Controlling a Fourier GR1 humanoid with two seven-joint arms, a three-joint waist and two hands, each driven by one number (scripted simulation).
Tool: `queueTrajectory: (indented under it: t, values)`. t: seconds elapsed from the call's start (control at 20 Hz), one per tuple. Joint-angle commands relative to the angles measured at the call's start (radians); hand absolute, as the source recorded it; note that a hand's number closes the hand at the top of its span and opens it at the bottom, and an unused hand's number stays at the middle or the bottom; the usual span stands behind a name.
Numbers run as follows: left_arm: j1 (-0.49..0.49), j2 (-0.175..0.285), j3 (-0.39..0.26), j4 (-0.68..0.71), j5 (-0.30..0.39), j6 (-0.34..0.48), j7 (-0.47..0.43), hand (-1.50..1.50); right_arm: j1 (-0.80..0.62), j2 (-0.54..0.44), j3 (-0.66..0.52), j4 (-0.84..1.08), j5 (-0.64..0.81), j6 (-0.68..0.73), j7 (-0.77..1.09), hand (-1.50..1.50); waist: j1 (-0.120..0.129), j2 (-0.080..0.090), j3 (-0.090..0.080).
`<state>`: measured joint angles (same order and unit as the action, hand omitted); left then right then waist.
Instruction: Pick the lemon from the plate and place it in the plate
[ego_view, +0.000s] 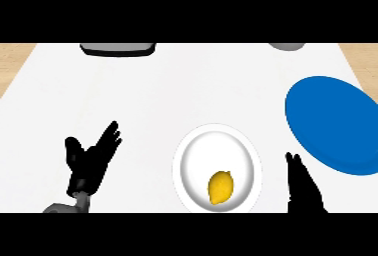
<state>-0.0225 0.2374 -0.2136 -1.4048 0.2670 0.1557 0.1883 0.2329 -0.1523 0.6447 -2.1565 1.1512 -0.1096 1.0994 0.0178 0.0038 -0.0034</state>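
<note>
Both hands sit low by the desk's (184, 85) near edge. The left hand (90, 160) is raised with its fingers (109, 136) straight and spread, holding nothing, and the right hand (303, 190) stands edge-on, fingers straight and together, also empty. The lemon (221, 187), a smooth yellow oval, lies in the glossy white plate (214, 137) by that near edge, while a flat blue plate (332, 125) sits by the right edge.

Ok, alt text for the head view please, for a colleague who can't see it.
A yellow lemon lies untouched in the near part of a white plate on a white counter. A blue plate sits empty to its right. The left hand and right hand, both open, flank the white plate.
</note>
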Motion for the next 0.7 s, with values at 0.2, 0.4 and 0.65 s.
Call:
queueTrajectory:
  t: [0.2,0.4,0.65]
  values:
    - [0.048,-0.029,-0.022,-0.025,-0.048,0.032,-0.015,0.00,-0.138,0.149,0.088,0.186,-0.001,0.066,0.232,-1.50,-0.008,-0.004,0.003]
    - [0.072,-0.012,0.009,-0.047,-0.022,-0.003,-0.011,0.00,-0.194,0.151,0.097,0.271,-0.042,-0.006,0.250,-1.50,-0.009,-0.004,0.003]
    - [0.045,-0.004,0.026,-0.038,-0.022,-0.024,0.023,0.00,-0.265,0.152,0.098,0.338,-0.038,-0.018,0.287,-1.50,-0.011,-0.004,0.003]
